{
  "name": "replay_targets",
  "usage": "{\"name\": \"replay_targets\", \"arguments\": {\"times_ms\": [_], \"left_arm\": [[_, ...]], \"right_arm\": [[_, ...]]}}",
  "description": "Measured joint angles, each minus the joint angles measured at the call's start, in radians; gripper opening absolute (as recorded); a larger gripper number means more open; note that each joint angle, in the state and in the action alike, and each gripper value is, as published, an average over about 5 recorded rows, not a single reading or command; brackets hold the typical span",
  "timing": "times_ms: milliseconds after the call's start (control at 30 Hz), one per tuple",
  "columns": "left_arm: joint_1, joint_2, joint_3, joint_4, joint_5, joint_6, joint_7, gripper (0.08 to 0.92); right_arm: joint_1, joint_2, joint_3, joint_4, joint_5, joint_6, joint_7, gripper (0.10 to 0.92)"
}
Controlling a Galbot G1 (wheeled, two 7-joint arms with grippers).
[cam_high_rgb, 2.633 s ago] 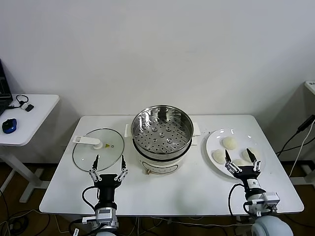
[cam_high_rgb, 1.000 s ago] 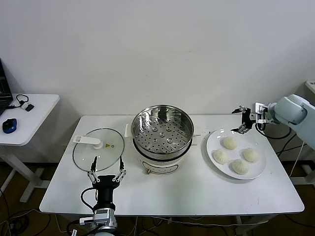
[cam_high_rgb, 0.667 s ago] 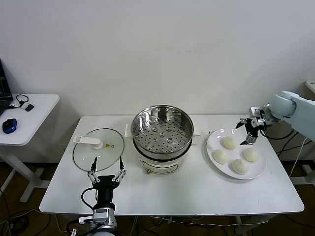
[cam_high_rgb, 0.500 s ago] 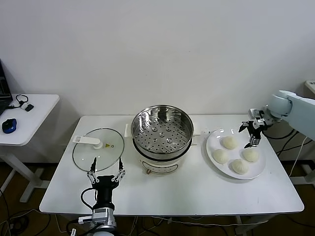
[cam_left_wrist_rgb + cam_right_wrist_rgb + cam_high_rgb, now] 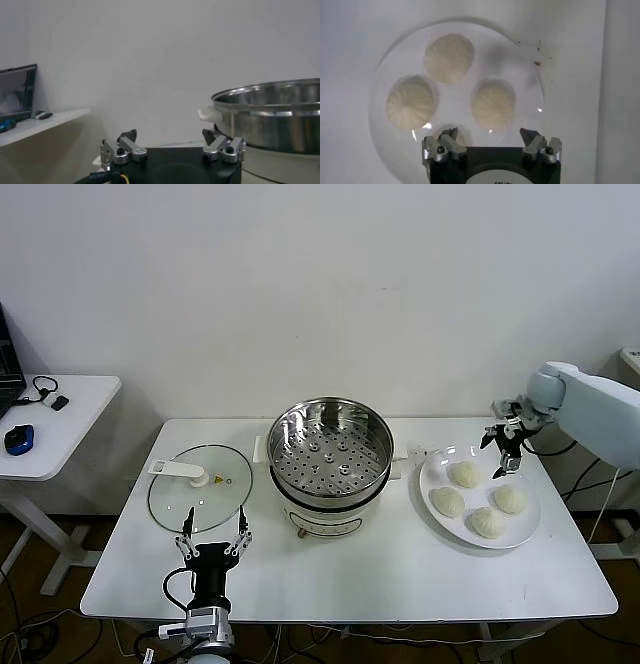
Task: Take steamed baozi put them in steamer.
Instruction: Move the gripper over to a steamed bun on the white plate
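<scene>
The steamed baozi (image 5: 466,474), four small round cream-white dough buns, lie together on a round white plate (image 5: 432,475) at the right of the head view, on the white table (image 5: 400,569). The steamer (image 5: 329,450), a shiny round stainless-steel pot with a perforated floor on a cream-white cooker base, stands in the middle of the frame, just left of the plate and apart from it, with nothing in it. The flat glass lid with a white handle (image 5: 200,488) lies on the table left of the steamer. The right gripper (image 5: 502,448) hangs above the plate's upper right edge, its jaws spread wide and holding nothing; its wrist view looks down on the buns (image 5: 449,57) between its fingers (image 5: 443,146). The left gripper (image 5: 211,535) is parked at the lower left, at the table's near edge below the lid, its fingers apart and empty.
</scene>
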Motion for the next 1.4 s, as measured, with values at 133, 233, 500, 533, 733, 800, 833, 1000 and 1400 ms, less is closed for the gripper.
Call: {"name": "replay_targets", "arguments": {"times_ms": [133,233,500,533,733,800,833,1000,1400], "left_arm": [[-0.002,0.000,0.000,0.005,-0.001,-0.001,0.001,0.823],[-0.004,0.000,0.000,0.010,-0.001,-0.002,0.001,0.823],[-0.006,0.000,-0.001,0.018,0.000,-0.007,0.000,0.823],[-0.006,0.000,-0.001,0.020,0.000,-0.008,0.000,0.823],[-0.008,0.000,-0.002,0.023,0.001,-0.009,0.000,0.823],[-0.009,0.000,-0.002,0.024,0.001,-0.010,0.000,0.823],[-0.009,0.000,-0.003,0.025,0.001,-0.010,0.000,0.823],[-0.011,0.000,-0.002,0.026,0.001,-0.010,0.001,0.823],[-0.015,0.000,-0.002,0.027,0.001,-0.009,0.003,0.823]], "right_arm": [[-0.040,0.025,0.042,-0.043,-0.018,0.017,0.003,0.823],[-0.067,0.043,0.073,-0.074,-0.034,0.030,0.008,0.823],[-0.120,0.089,0.153,-0.158,-0.081,0.065,0.022,0.823],[-0.125,0.094,0.161,-0.166,-0.086,0.067,0.023,0.823],[-0.146,0.119,0.197,-0.203,-0.111,0.077,0.026,0.823],[-0.152,0.125,0.206,-0.212,-0.118,0.078,0.026,0.823],[-0.154,0.128,0.209,-0.216,-0.121,0.078,0.026,0.823],[-0.161,0.137,0.222,-0.232,-0.139,0.081,0.024,0.819],[-0.162,0.143,0.237,-0.247,-0.164,0.082,0.017,0.631]]}}
